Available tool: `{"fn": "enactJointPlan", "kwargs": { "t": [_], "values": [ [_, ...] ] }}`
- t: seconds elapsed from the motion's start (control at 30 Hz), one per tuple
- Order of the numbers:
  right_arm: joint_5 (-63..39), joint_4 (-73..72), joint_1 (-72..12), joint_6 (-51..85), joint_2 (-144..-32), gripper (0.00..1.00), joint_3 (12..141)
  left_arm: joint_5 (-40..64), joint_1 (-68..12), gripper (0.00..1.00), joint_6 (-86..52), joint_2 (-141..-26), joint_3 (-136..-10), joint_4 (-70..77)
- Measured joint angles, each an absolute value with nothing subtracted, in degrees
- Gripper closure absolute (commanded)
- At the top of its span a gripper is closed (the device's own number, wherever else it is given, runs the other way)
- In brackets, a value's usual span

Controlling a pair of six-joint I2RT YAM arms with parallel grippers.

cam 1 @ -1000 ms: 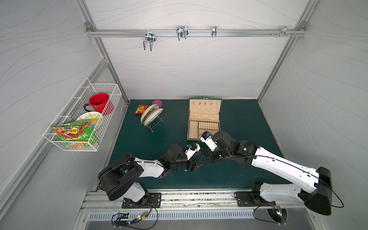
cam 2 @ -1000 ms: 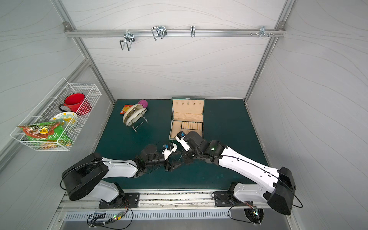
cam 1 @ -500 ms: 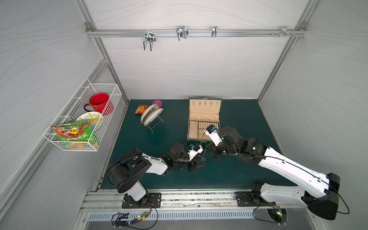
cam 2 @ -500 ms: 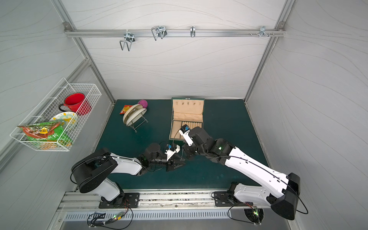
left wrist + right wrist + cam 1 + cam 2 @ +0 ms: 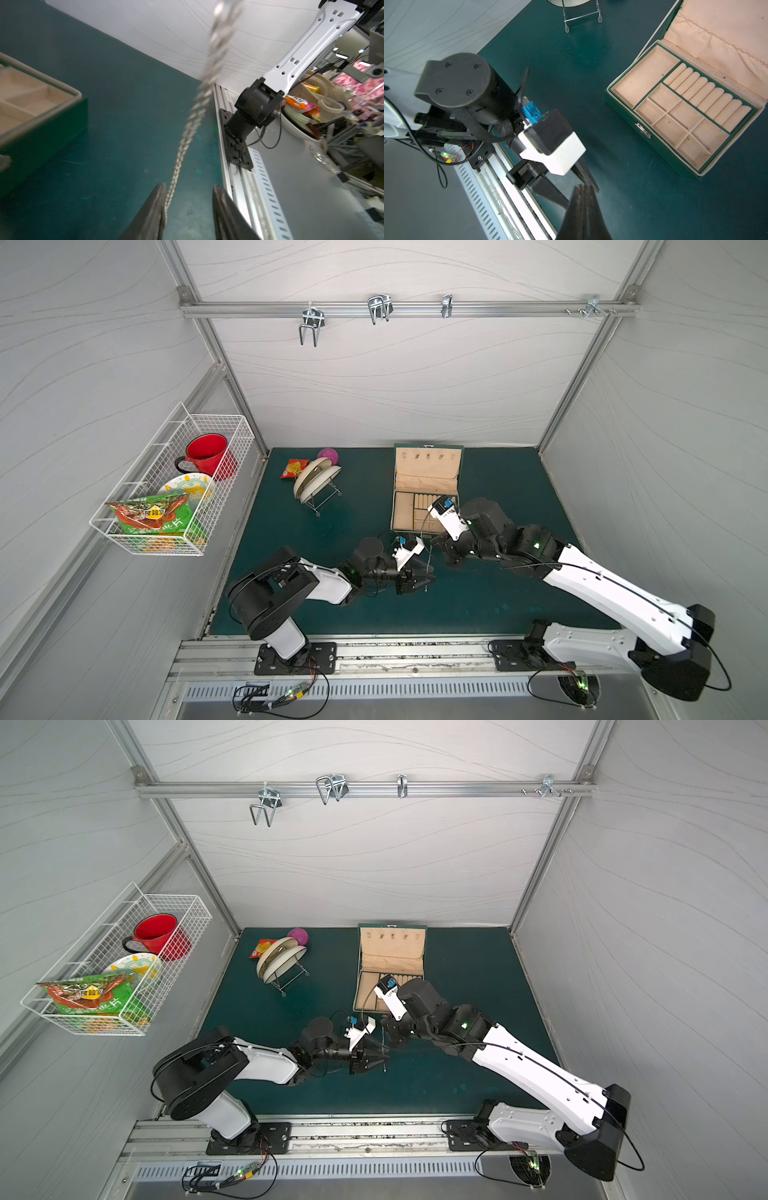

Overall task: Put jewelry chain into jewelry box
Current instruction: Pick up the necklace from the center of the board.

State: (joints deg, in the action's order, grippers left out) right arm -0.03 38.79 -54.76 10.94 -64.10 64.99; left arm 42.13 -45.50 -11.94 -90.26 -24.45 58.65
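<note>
The jewelry chain point(image 5: 199, 97) is thin and silver. It hangs in a line from above, down between my left gripper's fingers, touching one of them. In a top view it is a faint thread point(image 5: 428, 568). My left gripper point(image 5: 189, 187) is open, low over the mat near the front point(image 5: 430, 576). Just above it, my right gripper point(image 5: 584, 187) has its fingers pressed together, and the chain drops from them point(image 5: 436, 549). The dark green jewelry box point(image 5: 660, 145) lies open behind both grippers point(image 5: 428, 472), its beige compartments bare.
A dish rack with plates point(image 5: 316, 485), a snack packet point(image 5: 293, 467) and a pink ball point(image 5: 328, 455) stand at the back left. A wire basket point(image 5: 174, 489) hangs on the left wall. The metal rail point(image 5: 374, 645) runs along the front edge.
My left gripper's fingers narrowed, then spread a little again. The right arm moved slightly back toward the box, with the chain hanging from it.
</note>
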Motion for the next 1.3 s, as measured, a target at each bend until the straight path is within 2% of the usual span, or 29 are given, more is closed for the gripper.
{"fn": "enactJointPlan", "kwargs": {
  "t": [0.2, 0.37, 0.53, 0.67, 0.77, 0.97, 1.1, 1.3],
  "values": [
    [-2.6, 38.9, -54.7, 11.0, -64.0, 1.00, 65.0, 38.1, -45.5, 0.52, -10.2, -85.4, -26.8, 56.5],
    [-3.5, 38.8, -54.5, 11.0, -63.7, 1.00, 64.9, 37.0, -45.8, 0.71, -9.6, -85.0, -28.9, 54.2],
    [-2.9, 38.9, -54.1, 11.2, -62.5, 1.00, 64.4, 35.1, -45.9, 1.00, -8.7, -82.5, -28.8, 52.0],
    [-2.1, 38.6, -53.4, 12.2, -61.1, 1.00, 62.5, 34.0, -45.9, 1.00, -7.2, -76.4, -28.7, 48.0],
    [-2.2, 37.1, -52.4, 13.5, -59.8, 0.75, 60.2, 32.2, -45.9, 1.00, -5.8, -71.5, -28.7, 43.4],
    [-5.1, 34.0, -48.2, 16.6, -54.5, 0.48, 53.8, 30.3, -45.9, 1.00, -1.1, -65.8, -29.8, 29.9],
    [-8.7, 30.7, -46.7, 17.1, -51.5, 0.38, 50.2, 30.3, -45.9, 1.00, 1.3, -64.0, -30.8, 22.4],
    [-16.9, 22.2, -46.4, 15.4, -48.8, 0.37, 42.9, 32.6, -45.9, 1.00, 4.4, -61.9, -33.6, 12.1]
  ]
}}
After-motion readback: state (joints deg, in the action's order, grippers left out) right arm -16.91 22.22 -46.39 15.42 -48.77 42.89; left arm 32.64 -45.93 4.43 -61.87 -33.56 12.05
